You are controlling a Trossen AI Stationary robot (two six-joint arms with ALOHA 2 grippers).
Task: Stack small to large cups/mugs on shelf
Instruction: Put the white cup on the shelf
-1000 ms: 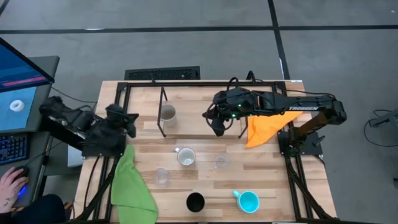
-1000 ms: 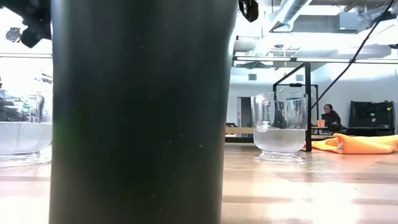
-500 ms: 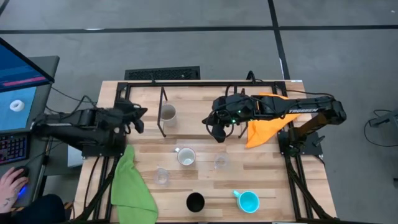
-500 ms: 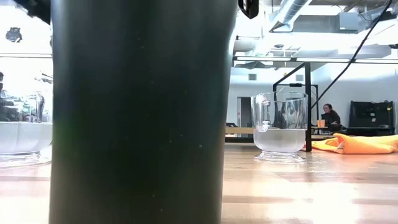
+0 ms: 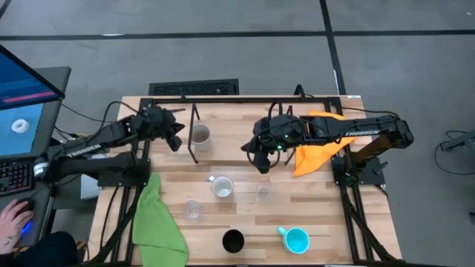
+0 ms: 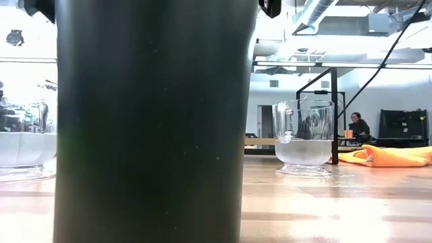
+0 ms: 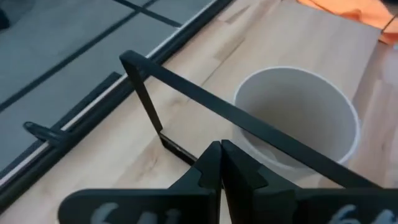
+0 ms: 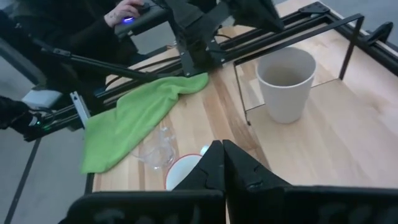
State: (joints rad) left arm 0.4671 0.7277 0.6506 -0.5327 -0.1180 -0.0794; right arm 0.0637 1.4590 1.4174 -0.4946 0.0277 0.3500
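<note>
grey-beige mug [image 5: 200, 135] sits upright on the shelf [image 5: 194, 110] board at the table's far edge, just inside the thin black rod frame; inside looks empty in both wrist views. left gripper [image 5: 174, 136] is just beside that mug, on the outer side of the rod frame, fingers pressed together, holding nothing, not touching the mug.

right gripper [image 5: 262, 161] hovers mid-table, nearer the orange cloth [image 5: 315, 152], fingers pressed together, empty.

remaining cups are off the shelf on the table [image 5: 326, 208]:
- white mug [image 5: 222, 186] mid-table, upright, contents not clear
- clear glass cup [image 5: 263, 192] just right of it, looks empty
- second clear glass cup [image 5: 193, 210] nearer the green cloth [image 5: 156, 222], looks empty
- black mug [image 5: 233, 240] at the near edge, upright, inside too dark to tell; it fills most of the low view
- light blue mug [image 5: 296, 239] at the near edge, right of the black one, empty

no cups are nested in each other.
</note>
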